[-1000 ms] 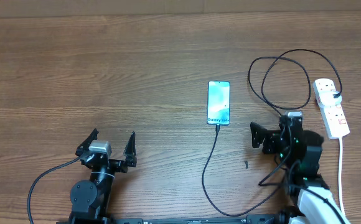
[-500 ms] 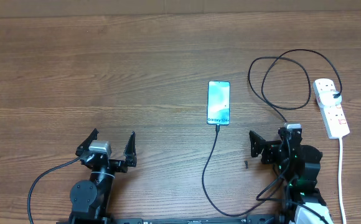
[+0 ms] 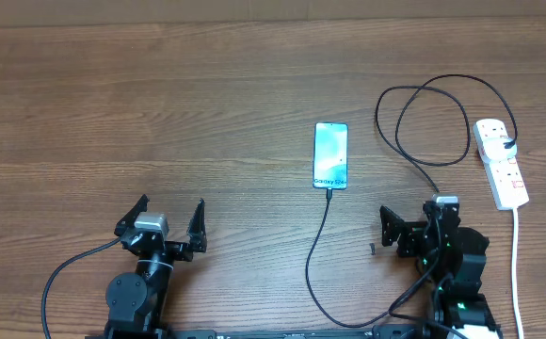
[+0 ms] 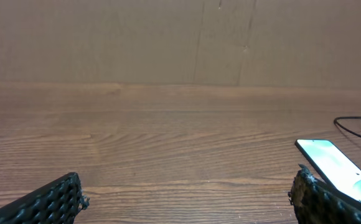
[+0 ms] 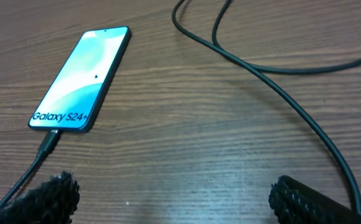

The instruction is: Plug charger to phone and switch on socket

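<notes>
Fingers spread wide and holding nothing, my left gripper (image 3: 171,209) sits well left of the phone (image 3: 330,154), nearer my base. The phone lies flat on the table (image 3: 160,94), screen lit. The charger (image 3: 316,254) meets the phone's near edge with its tip, and its cable also coils off to the phone's right. My right gripper (image 5: 171,196), fingers equally wide and empty, sits right of the phone, nearer me. The socket (image 3: 500,162) lies far right of the phone.
</notes>
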